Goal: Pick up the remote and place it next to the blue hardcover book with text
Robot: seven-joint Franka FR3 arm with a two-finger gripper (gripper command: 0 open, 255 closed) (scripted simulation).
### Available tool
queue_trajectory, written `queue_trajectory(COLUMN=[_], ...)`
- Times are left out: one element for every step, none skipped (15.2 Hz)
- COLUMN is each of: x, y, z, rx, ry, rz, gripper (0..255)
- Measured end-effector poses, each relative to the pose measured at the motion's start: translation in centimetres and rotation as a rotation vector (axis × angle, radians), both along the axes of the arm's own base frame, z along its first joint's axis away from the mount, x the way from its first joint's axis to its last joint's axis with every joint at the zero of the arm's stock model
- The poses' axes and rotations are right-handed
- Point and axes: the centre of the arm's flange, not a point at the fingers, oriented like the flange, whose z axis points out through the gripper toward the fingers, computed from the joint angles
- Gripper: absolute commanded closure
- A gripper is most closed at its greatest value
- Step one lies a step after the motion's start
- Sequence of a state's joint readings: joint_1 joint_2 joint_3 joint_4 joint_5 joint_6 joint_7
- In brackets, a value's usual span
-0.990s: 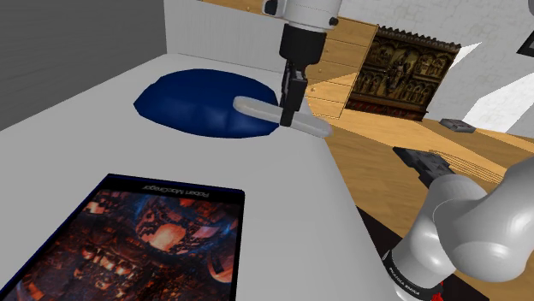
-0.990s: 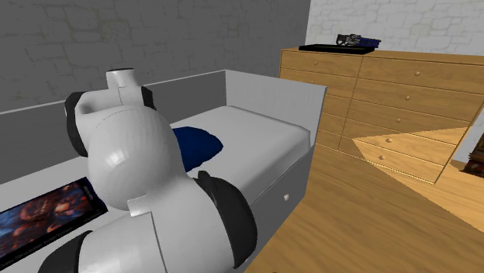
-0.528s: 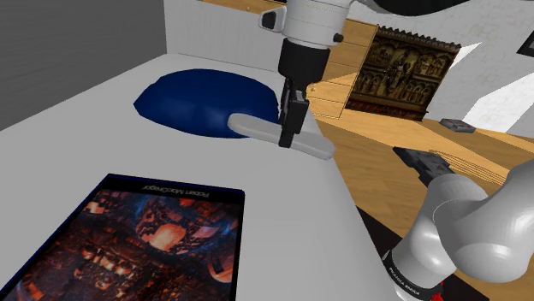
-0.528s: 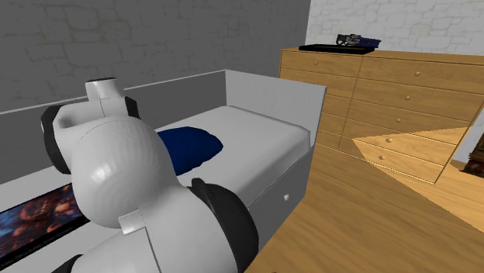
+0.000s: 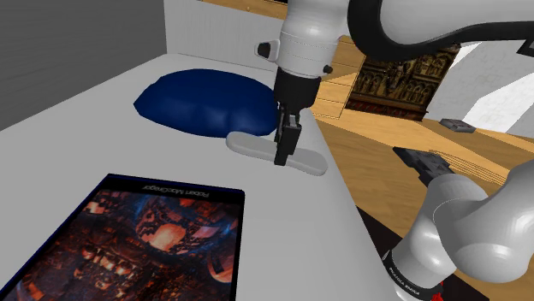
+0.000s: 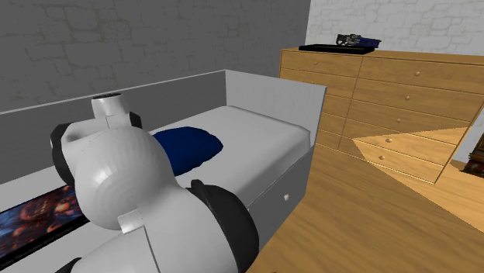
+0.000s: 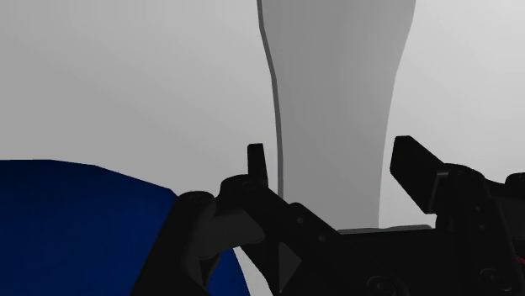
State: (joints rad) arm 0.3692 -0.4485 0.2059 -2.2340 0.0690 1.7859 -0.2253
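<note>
In the shoulder view the book (image 5: pixel 145 244) is nearest. It is dark with blue edges and a red-orange cover, and it lies flat on the white bed (image 5: pixel 77 145). At the book's 1 o'clock, by the bed's edge, the claw (image 5: pixel 282 159) is clamped across the middle of the grey remote (image 5: pixel 250 142), with its fingers (image 7: pixel 257 168) pressed against the remote's sides. Just beyond, at the remote's 10 o'clock, sits a blue cushion (image 5: pixel 201 103).

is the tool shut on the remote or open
Shut on it: in the wrist view the tool has a black finger against each side of the grey remote.
</note>
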Motion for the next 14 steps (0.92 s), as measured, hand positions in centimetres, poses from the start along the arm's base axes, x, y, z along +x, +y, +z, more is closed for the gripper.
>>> queue_trajectory(x=[0.0,0.0,0.0,0.0,0.0,0.0,0.1,0.0,0.0,0.0,0.0,0.0,0.0,0.0], y=[0.0,0.1,0.1,0.0,0.0,-0.1,0.0,0.0,0.0,0.0,0.0,0.0,0.0,0.0], z=[-0.5,-1.0,-1.5,-2.0,-2.6,-3.2,-3.5,-3.7,-3.8,-3.8,-3.8,-3.8,-3.8,-3.8], rx=[0.0,0.0,0.0,0.0,0.0,0.0,0.0,0.001,0.001,0.001,0.001,0.001,0.001,0.001], ry=[0.0,0.0,0.0,0.0,0.0,0.0,0.0,-0.001,-0.001,-0.002,-0.002,-0.002,-0.001,-0.001], rz=[0.0,0.0,0.0,0.0,0.0,0.0,0.0,0.0,0.0,0.0,0.0,0.0,0.0,0.0], gripper=[255,255,255,255,255,255,255,255,255,255,255,255,255,0])
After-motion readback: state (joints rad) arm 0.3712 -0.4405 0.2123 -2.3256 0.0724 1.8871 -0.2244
